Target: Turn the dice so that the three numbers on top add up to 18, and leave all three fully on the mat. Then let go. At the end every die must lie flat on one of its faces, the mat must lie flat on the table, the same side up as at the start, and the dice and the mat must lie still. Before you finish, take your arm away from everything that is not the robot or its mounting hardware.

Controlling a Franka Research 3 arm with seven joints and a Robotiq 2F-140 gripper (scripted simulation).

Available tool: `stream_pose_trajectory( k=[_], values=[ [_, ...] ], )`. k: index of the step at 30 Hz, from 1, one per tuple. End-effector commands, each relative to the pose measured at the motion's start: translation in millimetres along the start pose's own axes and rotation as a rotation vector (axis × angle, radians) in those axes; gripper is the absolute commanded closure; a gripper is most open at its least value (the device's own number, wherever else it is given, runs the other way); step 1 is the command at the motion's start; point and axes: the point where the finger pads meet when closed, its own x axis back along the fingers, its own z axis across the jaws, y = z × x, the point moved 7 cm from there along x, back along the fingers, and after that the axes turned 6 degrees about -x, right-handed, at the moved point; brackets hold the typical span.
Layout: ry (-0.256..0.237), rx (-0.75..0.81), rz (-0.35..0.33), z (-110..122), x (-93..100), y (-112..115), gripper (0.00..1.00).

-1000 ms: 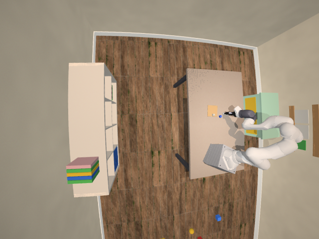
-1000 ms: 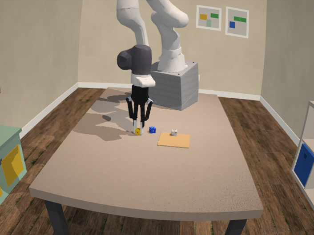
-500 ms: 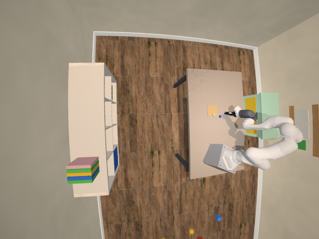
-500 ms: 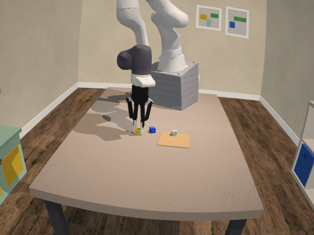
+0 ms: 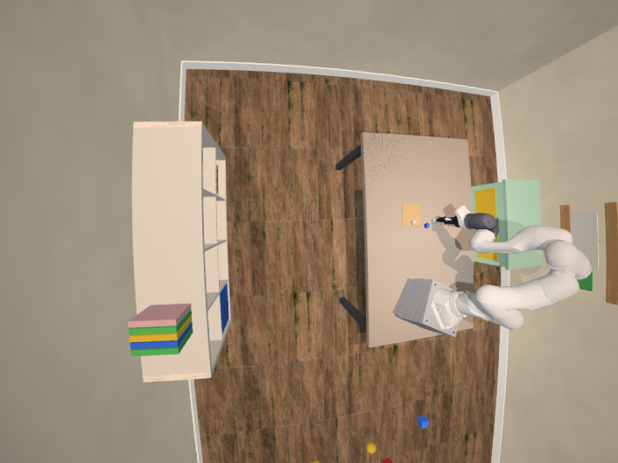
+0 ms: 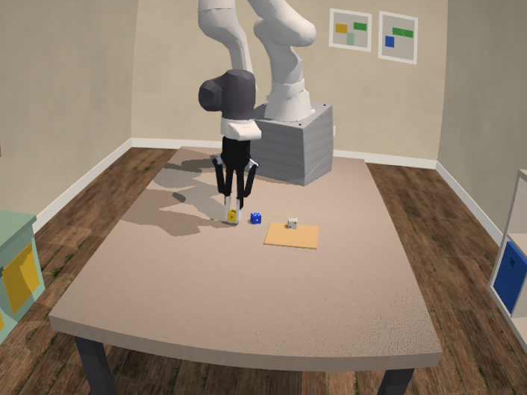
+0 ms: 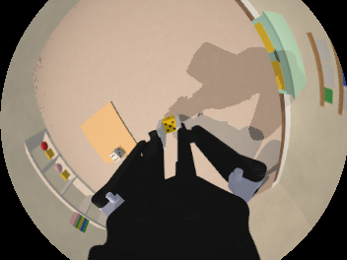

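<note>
Pinching a yellow die (image 6: 231, 216) (image 7: 170, 124) between its fingertips, the claw (image 5: 436, 220) (image 6: 232, 212) (image 7: 170, 123) of a white robot arm (image 5: 546, 290) (image 6: 288, 18) points down at the pale tabletop (image 5: 412, 173) (image 6: 246, 289) (image 7: 148, 46). The narrow grip leaves one face of the yellow die visible in the exterior view, with a single dark pip; several more pips show on the face seen from the wrist, too small to count for certain. Whether its underside touches the tabletop cannot be told.

Just beside the claw, a blue die (image 5: 426, 225) (image 6: 255, 217) with white pips sits on the tabletop, off the mat, between the yellow die and the orange mat (image 5: 410, 212) (image 6: 291, 237) (image 7: 104, 127). A white die (image 5: 413, 222) (image 6: 292, 223) (image 7: 116, 154) with dark pips rests near one edge of the mat, which lies flat. The number on top of the white die is too small to read surely.

Behind the dice in the exterior view, the arm rises from a gray pedestal (image 5: 411, 298) (image 6: 281, 157). A mint-green cabinet (image 5: 522, 220) (image 6: 15, 223) (image 7: 292, 63) with yellow panels stands near the tabletop's side.
</note>
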Motion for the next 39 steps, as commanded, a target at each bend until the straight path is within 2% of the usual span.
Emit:
stream_pose_trajectory(
  k=[1,6,10,24,29,33,39],
  values=[
    [-0.001,0.020,0.000,0,25.3,-3,0.87],
    [-0.001,0.020,0.000,0,63.2,-3,0.87],
    [-0.001,0.020,0.000,0,79.3,-3,0.87],
    [-0.001,0.019,0.000,0,83.7,-3,0.87],
    [-0.002,-0.035,-0.001,0,83.2,-3,0.87],
    [-0.004,-0.271,-0.004,-1,81.3,-3,0.87],
    [-0.004,-0.410,-0.006,-2,80.2,-4,0.87]
  ],
)
